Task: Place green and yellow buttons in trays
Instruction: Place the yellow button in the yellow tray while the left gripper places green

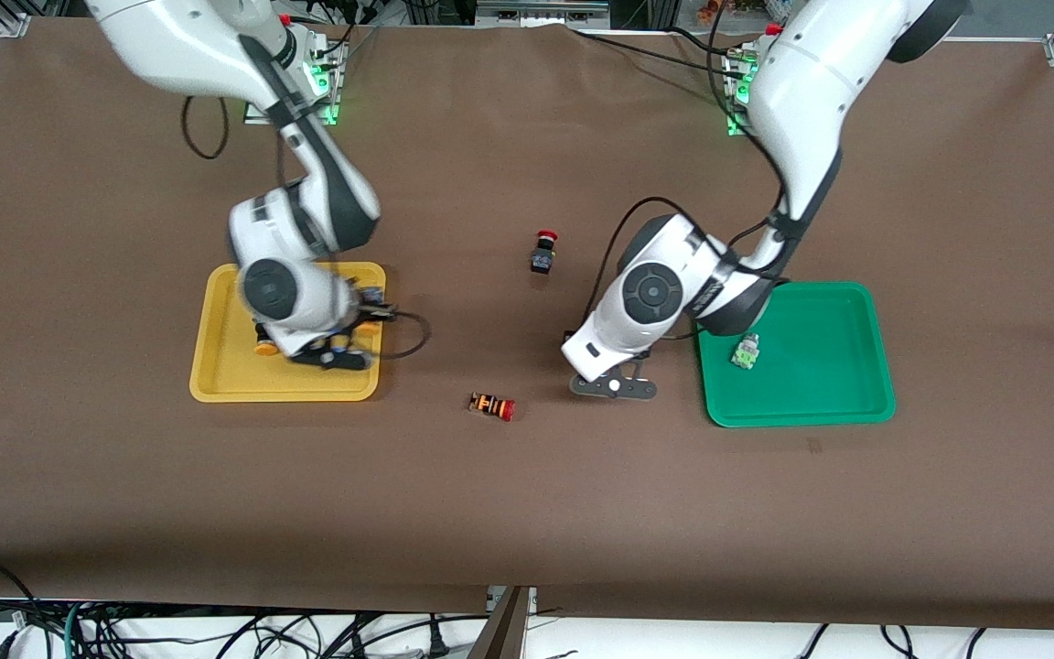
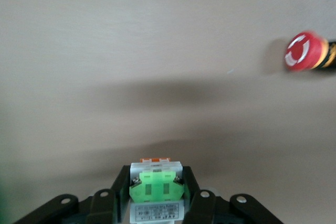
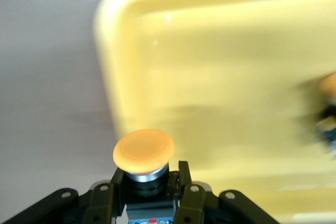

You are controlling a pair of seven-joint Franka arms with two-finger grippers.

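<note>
While both arms are reaching over the bench, you see each hand clamped on one button. The right hand grips a black-bodied button with an orange-yellow cap, its fingers pressed against the body; in the front view this hand is at centre left of the frame, over the yellow tray. A second orange-yellow button lies in that tray, partly hidden by the arm. The left hand grips a grey-white button with a green face, fingers closed on its sides; in the front view this hand is just right of centre, over bare bench beside the green tray. Another green-faced button rests in the green tray, at its inner edge toward the frame centre. On the bench between the trays you find a black switch with a red cap above centre, and an orange-and-black striped switch with a red cap below centre, lying on its side; the left wrist view shows its red cap at upper right.
</note>
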